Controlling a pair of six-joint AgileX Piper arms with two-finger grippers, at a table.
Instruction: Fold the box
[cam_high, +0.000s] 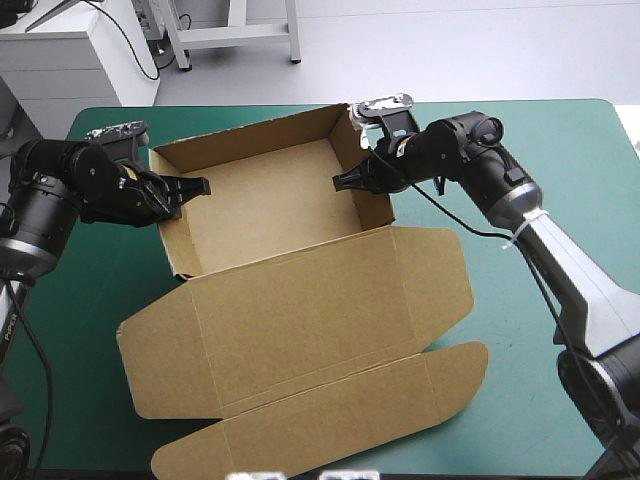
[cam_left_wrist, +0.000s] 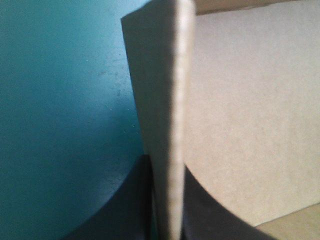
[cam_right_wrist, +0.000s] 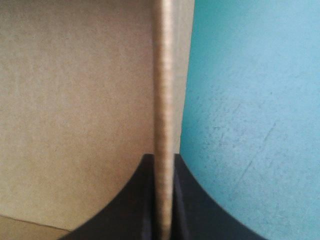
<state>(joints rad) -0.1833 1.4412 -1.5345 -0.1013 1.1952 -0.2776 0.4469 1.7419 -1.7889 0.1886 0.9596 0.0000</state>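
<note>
The brown box (cam_high: 270, 205) is held up as an open tray above the middle of the table, its walls raised. Its lid (cam_high: 300, 310) extends toward the near edge, with a long front flap (cam_high: 330, 415) and rounded side flaps. My left gripper (cam_high: 185, 187) is shut on the tray's left wall, which stands edge-on (cam_left_wrist: 172, 125) between the black fingers (cam_left_wrist: 125, 200). My right gripper (cam_high: 350, 180) is shut on the right wall, whose thin edge (cam_right_wrist: 162, 75) rises between its fingers (cam_right_wrist: 200, 200). In both wrist views the tray's inside lies on one side and the cover on the other.
The teal-green cover (cam_high: 560, 130) shows to the right of the box and in a narrower strip to its left (cam_high: 90, 270). The lid's front flap reaches close to the table's near edge. The tray's back wall (cam_high: 250, 130) is near the far edge.
</note>
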